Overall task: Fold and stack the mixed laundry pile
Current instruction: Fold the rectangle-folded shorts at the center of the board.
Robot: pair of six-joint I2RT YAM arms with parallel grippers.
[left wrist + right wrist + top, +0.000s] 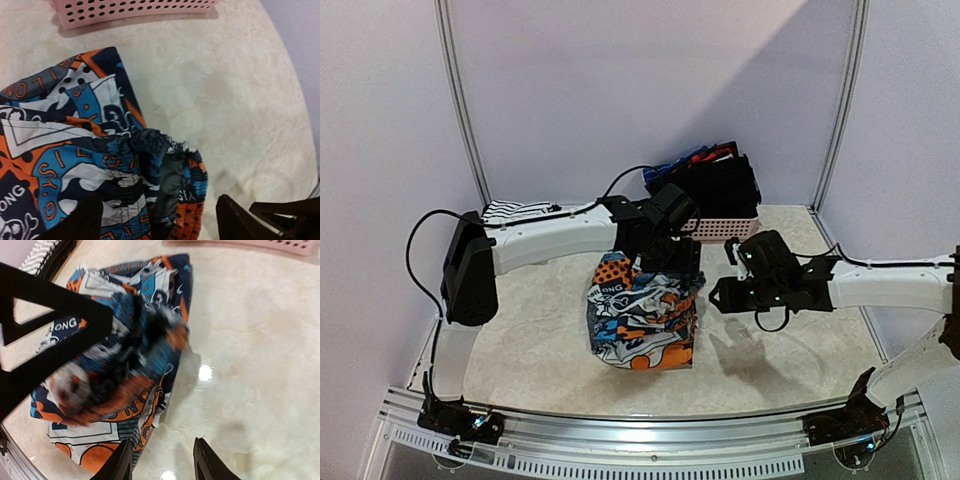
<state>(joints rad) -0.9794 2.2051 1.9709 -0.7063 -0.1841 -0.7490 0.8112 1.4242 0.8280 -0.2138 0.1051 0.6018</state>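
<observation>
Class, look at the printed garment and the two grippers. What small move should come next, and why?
Probably bring the right gripper in to pinch the graphic-print garment's bunched edge and draw it flat. Both grippers stand open and empty. The left gripper is over that crumpled edge and the right is beside the garment, so the fold looks unfinished.

Blurred: printed garment (131, 347) centre (right wrist view); cropped: basket (125, 9).

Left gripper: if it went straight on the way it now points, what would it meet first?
Probably the printed garment, whose bunched edge lies just ahead of the left gripper; depth is unclear.
</observation>
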